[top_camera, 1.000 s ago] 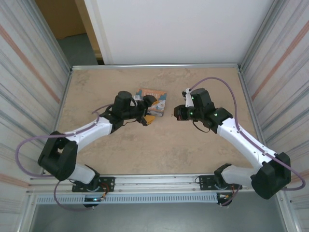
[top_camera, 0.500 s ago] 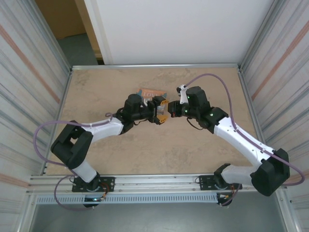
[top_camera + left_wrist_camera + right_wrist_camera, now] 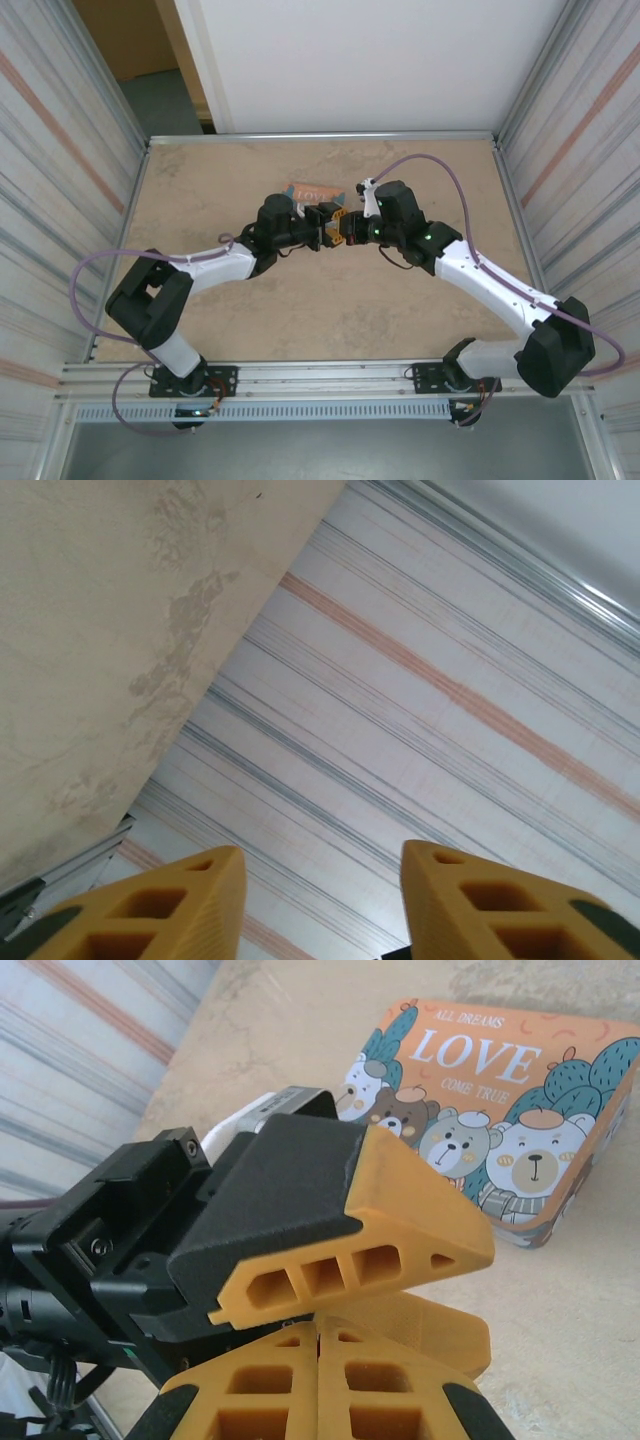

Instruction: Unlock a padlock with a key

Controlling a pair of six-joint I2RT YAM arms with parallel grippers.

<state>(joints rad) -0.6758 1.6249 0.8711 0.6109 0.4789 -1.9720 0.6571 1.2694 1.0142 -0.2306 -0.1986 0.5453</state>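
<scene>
Over beige tabletop, closed right tool sits tip-to-tip with open left tool, near LOVE box.

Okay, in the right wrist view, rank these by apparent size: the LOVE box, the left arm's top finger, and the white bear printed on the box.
1. LOVE box and left arm's top finger: look alike, and the finger is nearer the camera, so unranked.
2. White bear: smallest.

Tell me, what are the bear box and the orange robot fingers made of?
LOVE bear box: probably printed tin, smooth with a slight sheen and rounded corners; it could be coated card. Orange fingers: matte plastic with open hollow cells, likely 3D-printed.
</scene>
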